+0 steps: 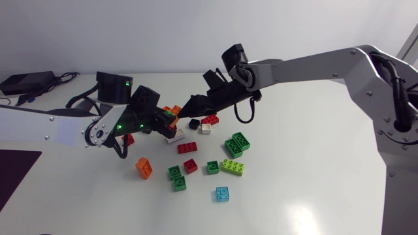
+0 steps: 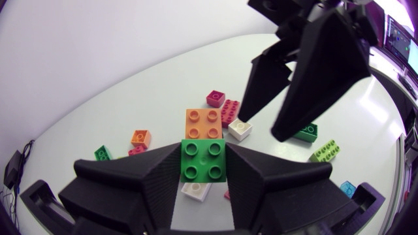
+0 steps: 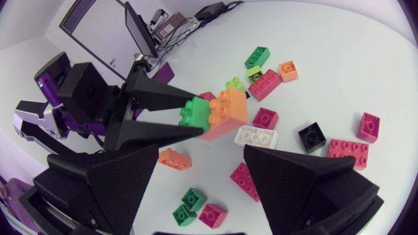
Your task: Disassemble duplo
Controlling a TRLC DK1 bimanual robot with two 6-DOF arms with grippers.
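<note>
While the two grippers crowd together over the middle of the table [image 1: 313,163] in the head view, we can make out only scraps of green and orange between them, and the join itself is hidden.

The left wrist view shows it plainly. Our left gripper [image 2: 203,171] is clamped on the green brick [image 2: 203,160], with one finger on each flank. The orange brick [image 2: 202,124] is stuck to its far face, and the pair is held in the air above the loose pieces. We count two bricks in that pair, each showing four studs.

Our right gripper [image 3: 201,153] gapes wide and grips nothing, with the orange brick just ahead of its fingers. Whether a fingertip grazes the brick we cannot tell.

A white brick [image 2: 194,190] under the left gripper is half covered by the fingers. The light blue brick [image 2: 348,189] is cut off behind one of them. The head view shows that piece whole, and the right wrist view does not show it at all.

We count one black brick [image 3: 311,136]. The right wrist view has two loose orange pieces. The near orange piece [image 3: 174,158] is just ahead of a finger, and the far orange piece [image 3: 287,70] is well apart. The head view shows only one of them in the open.
</note>
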